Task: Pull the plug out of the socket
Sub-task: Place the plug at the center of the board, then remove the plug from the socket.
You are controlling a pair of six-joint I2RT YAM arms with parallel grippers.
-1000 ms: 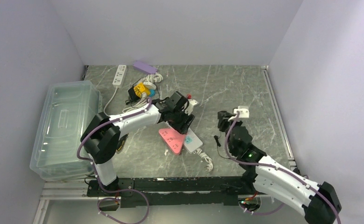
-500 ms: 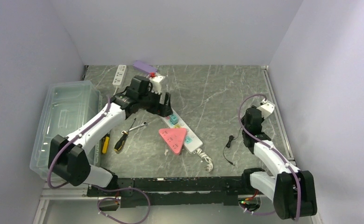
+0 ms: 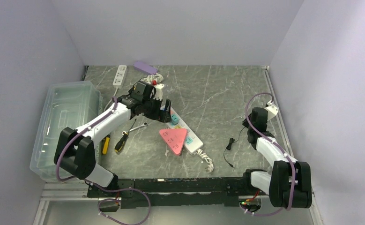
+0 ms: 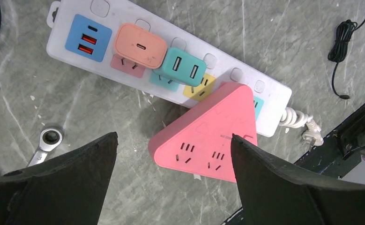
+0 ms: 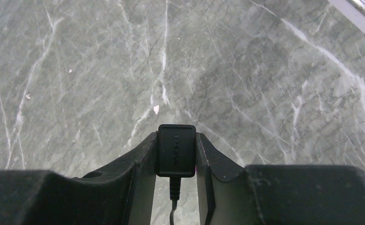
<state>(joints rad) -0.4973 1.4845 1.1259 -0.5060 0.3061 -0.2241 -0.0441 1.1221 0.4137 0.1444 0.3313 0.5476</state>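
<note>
Black plug sits clamped in my right gripper over the table, well apart from the strip. I judge that pull done. My left gripper hangs wide apart above the strip, where orange plug and teal plug sit plugged in.

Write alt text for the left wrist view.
Open left gripper hovers over a white power strip with an orange charger and a teal charger plugged in. A pink triangular socket block overlaps the strip's right end; a wrench lies lower left.
</note>
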